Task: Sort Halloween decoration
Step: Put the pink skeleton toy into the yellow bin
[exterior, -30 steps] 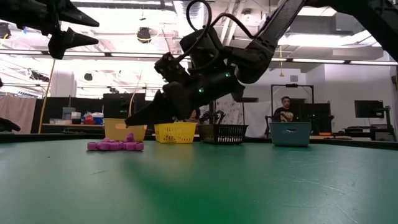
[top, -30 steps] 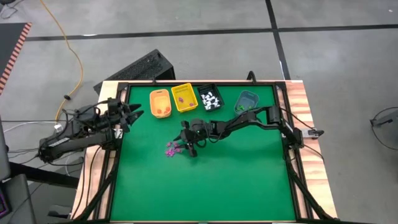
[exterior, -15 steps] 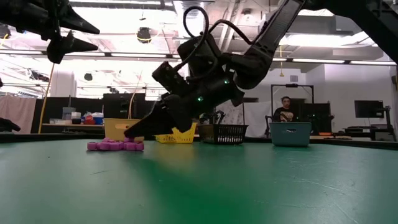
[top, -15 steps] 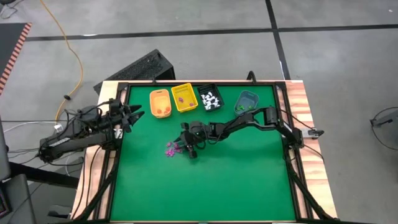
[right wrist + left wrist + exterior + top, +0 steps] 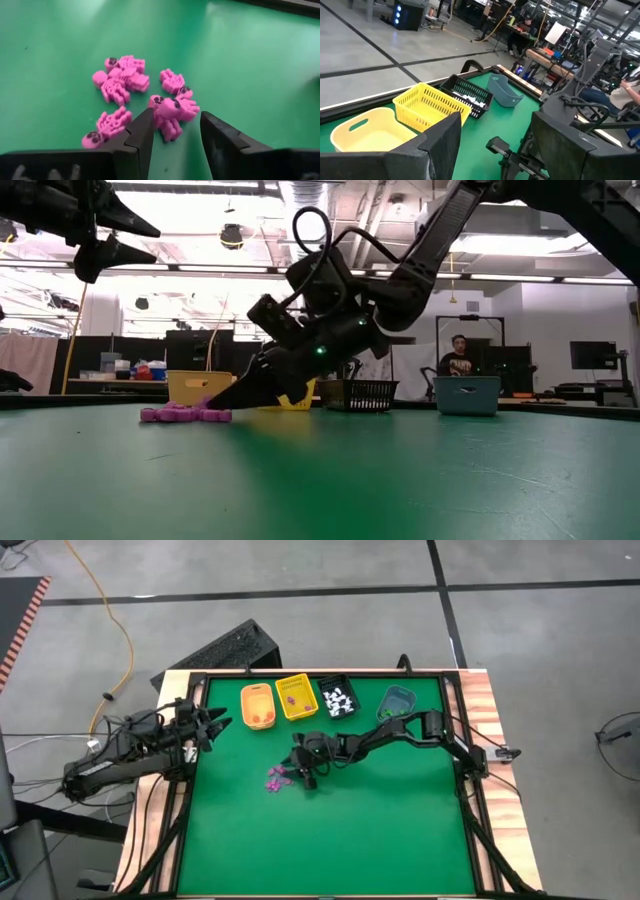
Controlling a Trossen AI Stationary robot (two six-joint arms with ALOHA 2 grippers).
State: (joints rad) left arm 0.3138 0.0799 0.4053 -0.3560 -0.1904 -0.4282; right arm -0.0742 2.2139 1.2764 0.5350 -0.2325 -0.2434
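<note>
Since a second ago the right gripper (image 5: 222,396) has dipped lower, its tips now at the green felt-covered bench (image 5: 330,830). Beyond stretches a workshop where a seated person (image 5: 458,358) waits. The small pink plastic skeleton trinkets (image 5: 131,90) lie clustered, one (image 5: 172,112) between the parted jaws, ungripped. The left gripper (image 5: 222,722) hovers at the bench's left edge, jaws parted, empty.

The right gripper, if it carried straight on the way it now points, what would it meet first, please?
Most likely the purple skeleton trinket lying between its open jaws: the right gripper points down at the edge of the purple pile. Depth is hard to judge, but the green mat lies just beneath.
</note>
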